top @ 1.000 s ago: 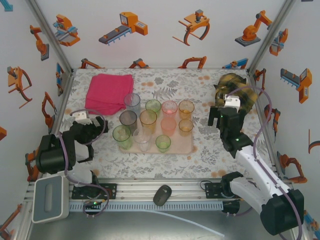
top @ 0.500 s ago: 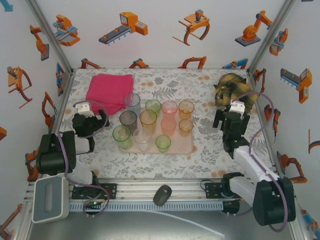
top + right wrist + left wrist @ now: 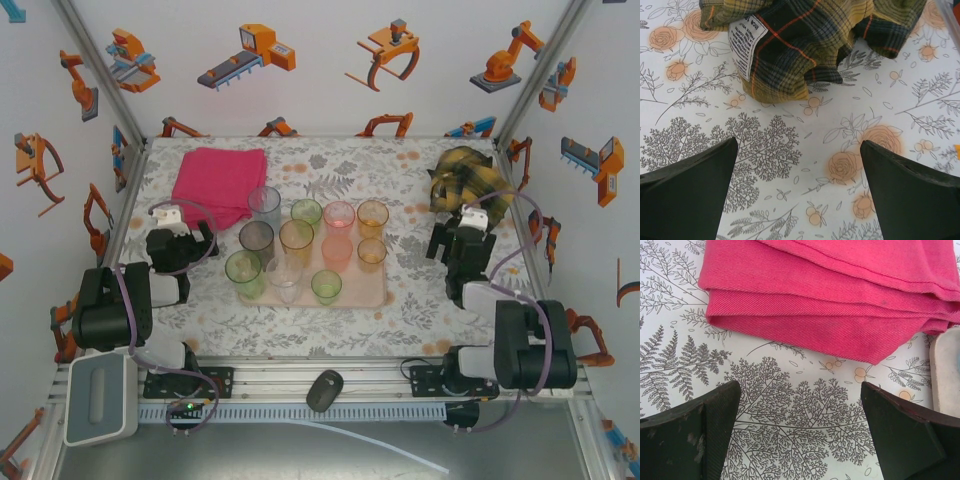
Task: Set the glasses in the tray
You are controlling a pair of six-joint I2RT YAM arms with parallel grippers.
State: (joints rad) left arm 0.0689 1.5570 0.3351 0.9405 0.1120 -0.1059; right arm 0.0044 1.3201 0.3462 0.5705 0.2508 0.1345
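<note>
Several translucent glasses stand upright in rows on the pale pink tray (image 3: 381, 292) at the table's middle, among them a clear one (image 3: 265, 205), a grey one (image 3: 256, 240), an orange one (image 3: 372, 216) and a green one (image 3: 326, 287). My left gripper (image 3: 182, 240) (image 3: 800, 390) hovers left of the tray, open, with only patterned tablecloth between its fingers. A strip of the tray's rim (image 3: 945, 375) shows at the right of the left wrist view. My right gripper (image 3: 461, 238) (image 3: 799, 145) is right of the tray, open and holding nothing.
A folded magenta cloth (image 3: 218, 185) (image 3: 830, 300) lies just beyond the left gripper. A crumpled plaid cloth (image 3: 468, 180) (image 3: 805, 40) lies just beyond the right gripper. A dark mouse-shaped object (image 3: 324, 390) rests on the front rail, and a grey box (image 3: 100, 396) sits at the near left.
The right arm has folded back toward its base, and its gripper shifted slightly right. The left gripper still faces the magenta cloth. The glasses have not moved.
</note>
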